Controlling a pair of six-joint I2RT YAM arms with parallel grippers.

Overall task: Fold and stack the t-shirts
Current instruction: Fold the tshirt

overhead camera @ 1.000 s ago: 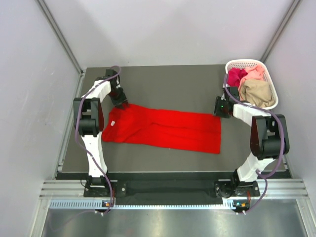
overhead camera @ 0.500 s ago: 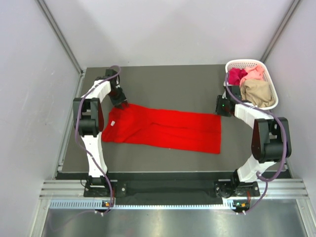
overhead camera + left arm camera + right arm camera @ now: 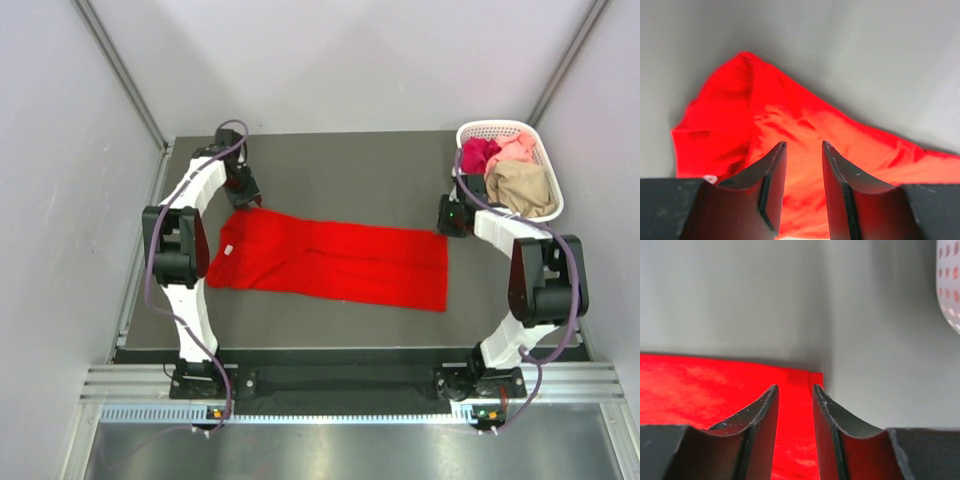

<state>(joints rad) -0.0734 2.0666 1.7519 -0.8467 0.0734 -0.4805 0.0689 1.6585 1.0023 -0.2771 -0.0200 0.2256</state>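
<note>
A bright red t-shirt (image 3: 330,262), folded into a long strip, lies flat across the middle of the table, with its small white neck label (image 3: 228,248) at the left end. My left gripper (image 3: 247,200) hovers over the shirt's far left corner; in the left wrist view (image 3: 803,144) its jaws stand a little apart over the red cloth (image 3: 790,115) and hold nothing. My right gripper (image 3: 445,222) hovers over the far right corner; in the right wrist view (image 3: 794,386) its jaws stand narrowly apart over the shirt's edge (image 3: 715,385). Magenta (image 3: 479,155), pale pink (image 3: 517,148) and tan (image 3: 522,188) shirts lie crumpled in the basket.
A white lattice basket (image 3: 506,129) stands at the back right corner of the dark table (image 3: 340,170), just behind my right arm; its wall shows in the right wrist view (image 3: 949,285). White walls close in the sides and back.
My left gripper has shifted slightly toward the back, along the shirt's far left corner. The right gripper has barely moved. The shirt lies as before.
</note>
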